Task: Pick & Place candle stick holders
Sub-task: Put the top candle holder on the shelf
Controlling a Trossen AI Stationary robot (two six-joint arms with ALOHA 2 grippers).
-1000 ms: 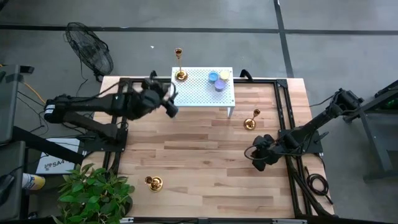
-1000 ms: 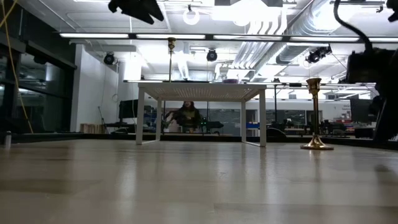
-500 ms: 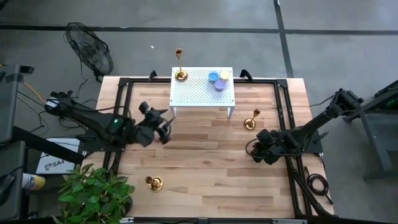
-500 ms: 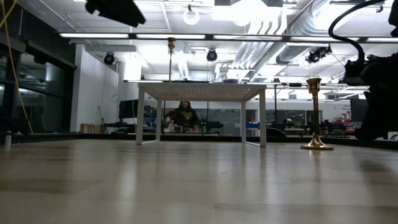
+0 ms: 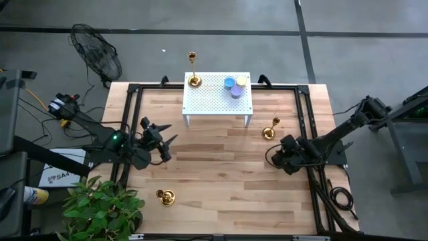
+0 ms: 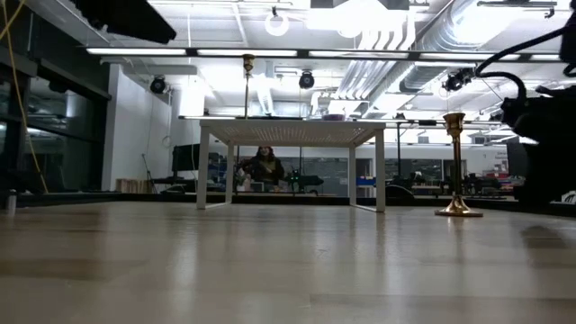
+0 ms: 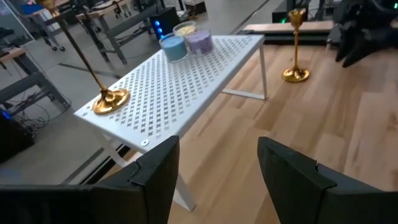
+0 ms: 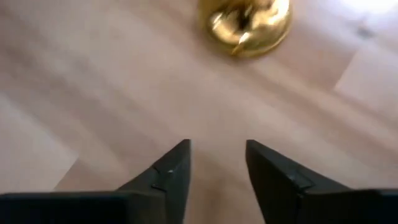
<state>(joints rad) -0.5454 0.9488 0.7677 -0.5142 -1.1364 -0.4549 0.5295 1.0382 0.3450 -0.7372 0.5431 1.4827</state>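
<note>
My right gripper [image 8: 214, 168] open, empty, just short of brass holder [image 5: 269, 129]; polished metal, prob slippery, top-heavy; I'd pinch thin stem low; left gripper [image 7: 211, 168] open, waiting

Shiny gold candle stick holders [image 5: 269, 129] — a white perforated stand [image 5: 212, 97] carrying blue, purple and yellow candles [image 5: 235, 86] — on a pale striped wood surface [image 5: 221, 181].

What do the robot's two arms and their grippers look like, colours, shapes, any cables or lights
Both arms are dark, slim and jointed, each ending in a two-finger gripper. The left gripper has flat black fingers with squared, angular tips; a small green light glows on that arm, and orange-yellow wiring shows near its base. The right gripper has matching black fingers, with black cable looping beside the arm.
</note>
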